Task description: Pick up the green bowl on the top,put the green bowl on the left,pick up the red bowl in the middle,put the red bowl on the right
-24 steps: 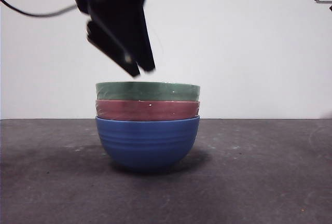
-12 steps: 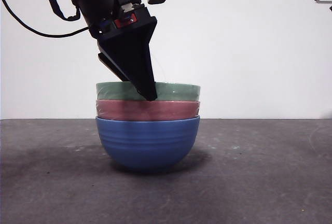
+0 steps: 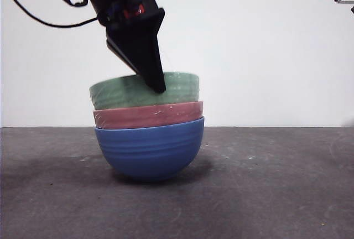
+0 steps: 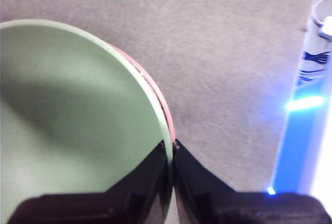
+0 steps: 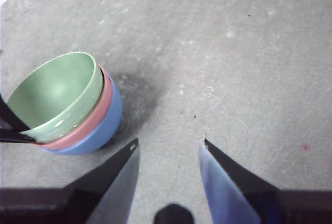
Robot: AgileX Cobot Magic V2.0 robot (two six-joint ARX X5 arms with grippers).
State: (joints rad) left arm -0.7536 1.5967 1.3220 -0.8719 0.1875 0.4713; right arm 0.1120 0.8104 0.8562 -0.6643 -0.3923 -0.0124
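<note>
While the left gripper (image 4: 171, 149) pinches the green bowl (image 3: 145, 91) rim — red bowl (image 3: 148, 115) visible below it — the right gripper (image 5: 168, 145) gapes.

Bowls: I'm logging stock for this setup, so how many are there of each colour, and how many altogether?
Green bowl: 1
Red bowl: 1
Blue bowl: 1
Total: 3 bowls, nested in one stack on the table, with the left pincer shut on the green bowl's rim.
</note>
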